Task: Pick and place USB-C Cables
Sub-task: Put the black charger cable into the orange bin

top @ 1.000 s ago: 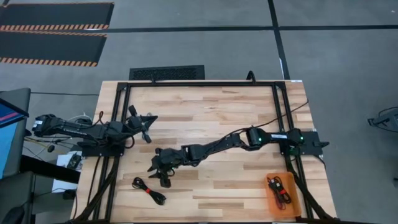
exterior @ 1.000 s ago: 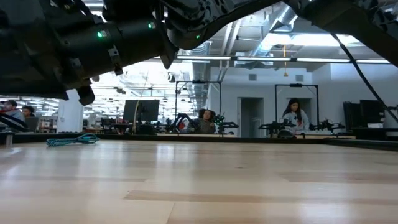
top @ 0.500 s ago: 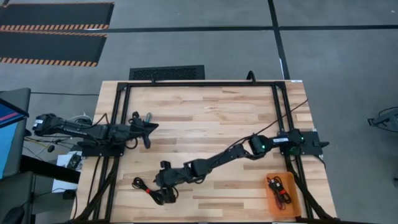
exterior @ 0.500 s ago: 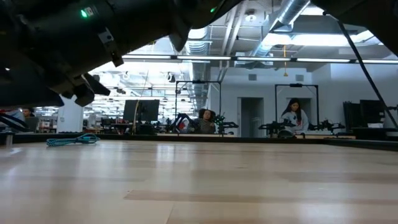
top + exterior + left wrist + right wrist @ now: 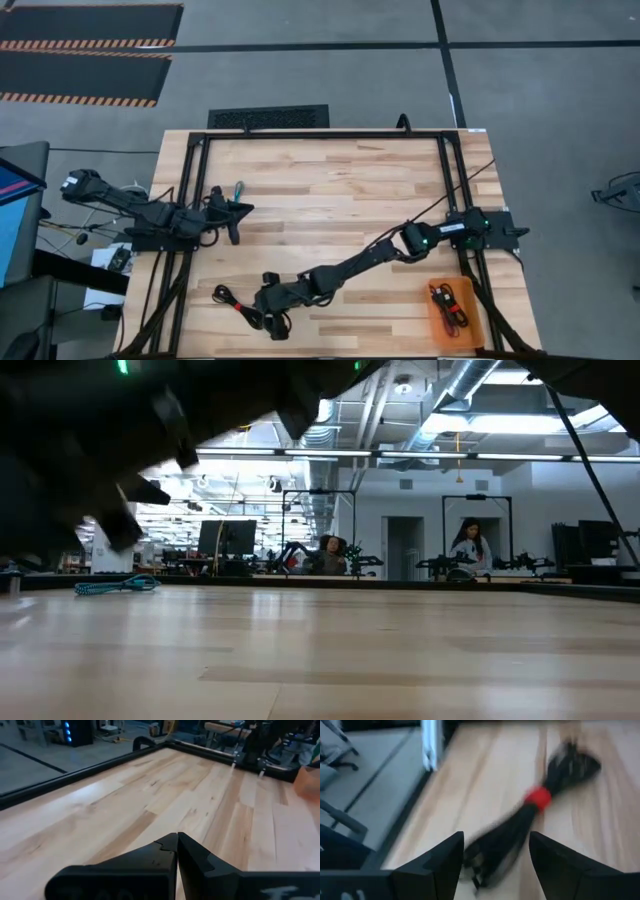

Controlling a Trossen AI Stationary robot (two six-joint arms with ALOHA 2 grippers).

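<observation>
A black cable bundle (image 5: 230, 297) with a red tie (image 5: 538, 797) lies flat near the table's near-left corner. My right gripper (image 5: 272, 322) hangs over that bundle's near end, open; in the right wrist view (image 5: 495, 865) its two fingers stand on either side of the end. A teal cable (image 5: 238, 188) lies on the table's left part, also seen in the low view (image 5: 115, 585). My left gripper (image 5: 177, 840) is shut and holds nothing, just near of the teal cable (image 5: 232, 218). My right gripper comes slanting down over the black cable's near end (image 5: 485, 862), with one finger (image 5: 447, 857) on each side of it. The picture is blurred, and I cannot tell whether either finger touches the cable, which lies flat on the wood.
An orange bin (image 5: 478, 300) at the near-right corner holds black-and-red cables (image 5: 447, 305). A black frame (image 5: 320, 135) runs round the table's far and side edges. Bare wood fills the middle. People sit in the room beyond the far edge (image 5: 472, 545).
My right arm has moved toward the table's near edge and come down over the black cable, which has stayed where it lay. My left arm has come down a little.
</observation>
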